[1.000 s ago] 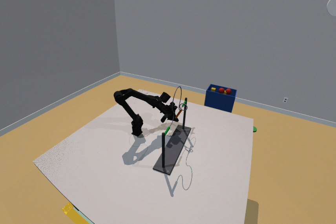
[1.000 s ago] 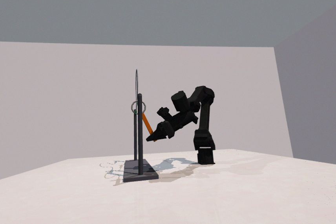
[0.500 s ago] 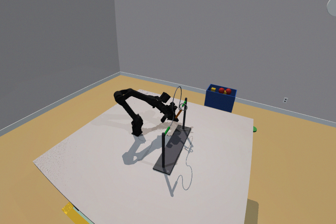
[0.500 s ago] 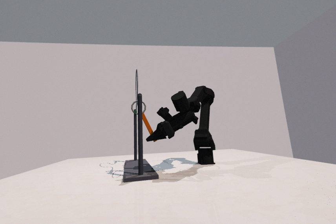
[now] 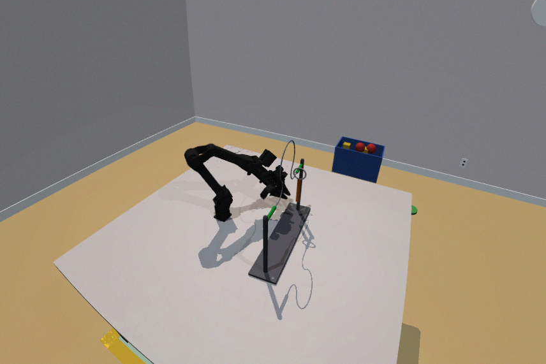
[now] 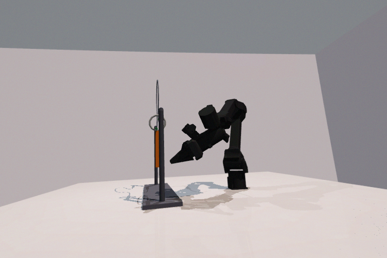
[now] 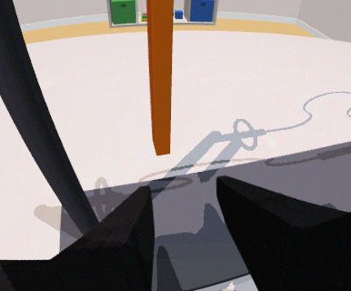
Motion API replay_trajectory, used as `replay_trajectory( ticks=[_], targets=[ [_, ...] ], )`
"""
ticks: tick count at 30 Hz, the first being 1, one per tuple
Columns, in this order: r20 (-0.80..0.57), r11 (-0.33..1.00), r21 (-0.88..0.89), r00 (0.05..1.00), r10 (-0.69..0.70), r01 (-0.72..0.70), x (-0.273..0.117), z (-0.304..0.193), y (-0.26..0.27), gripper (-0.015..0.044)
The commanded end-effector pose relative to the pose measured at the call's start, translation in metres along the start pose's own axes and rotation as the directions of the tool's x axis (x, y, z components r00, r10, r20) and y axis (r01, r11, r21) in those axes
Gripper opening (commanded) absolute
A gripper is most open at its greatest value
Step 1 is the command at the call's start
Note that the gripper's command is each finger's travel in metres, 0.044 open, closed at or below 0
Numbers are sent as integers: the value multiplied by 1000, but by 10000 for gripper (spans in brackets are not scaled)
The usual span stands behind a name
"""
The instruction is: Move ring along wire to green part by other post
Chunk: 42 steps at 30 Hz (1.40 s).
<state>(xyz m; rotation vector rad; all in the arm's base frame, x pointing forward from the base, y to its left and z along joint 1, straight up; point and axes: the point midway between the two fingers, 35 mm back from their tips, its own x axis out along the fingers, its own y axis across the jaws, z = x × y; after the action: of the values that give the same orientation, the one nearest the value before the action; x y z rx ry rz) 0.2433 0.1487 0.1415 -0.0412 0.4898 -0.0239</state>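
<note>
While my pincer [image 5: 286, 195] [image 6: 171, 161] [image 7: 184, 190] stands partly open with nothing between its tips, the orange handle [image 5: 298, 190] [image 6: 157, 148] [image 7: 161, 82] hangs upright, apart from it; the ring [image 5: 294, 174] [image 6: 149, 121] hangs at the green wire section [image 5: 300, 167] beside the far post [image 5: 301, 183] [image 6: 161, 161] [image 7: 32, 109] in my top view.

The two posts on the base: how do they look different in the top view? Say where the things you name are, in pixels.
The far post [image 5: 301, 192] has the ring [image 5: 294, 173] with its orange handle [image 5: 298, 190] hanging beside it; the near post [image 5: 265, 245] has none. The far post is partly covered by the handle, while the near post shows its full height. Both are dark and upright.
</note>
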Motion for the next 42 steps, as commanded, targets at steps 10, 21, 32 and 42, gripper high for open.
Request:
replay_trajectory(
  ticks=[10,21,32,42],
  targets=[
    [7,1000,11,1000,-3,3,-41,2,0,160],
    [9,1000,11,1000,-3,3,-46,2,-1,160],
    [9,1000,11,1000,-3,3,-46,2,-1,160],
    [14,1000,4,1000,4,-4,-88,3,-2,396]
  ],
)
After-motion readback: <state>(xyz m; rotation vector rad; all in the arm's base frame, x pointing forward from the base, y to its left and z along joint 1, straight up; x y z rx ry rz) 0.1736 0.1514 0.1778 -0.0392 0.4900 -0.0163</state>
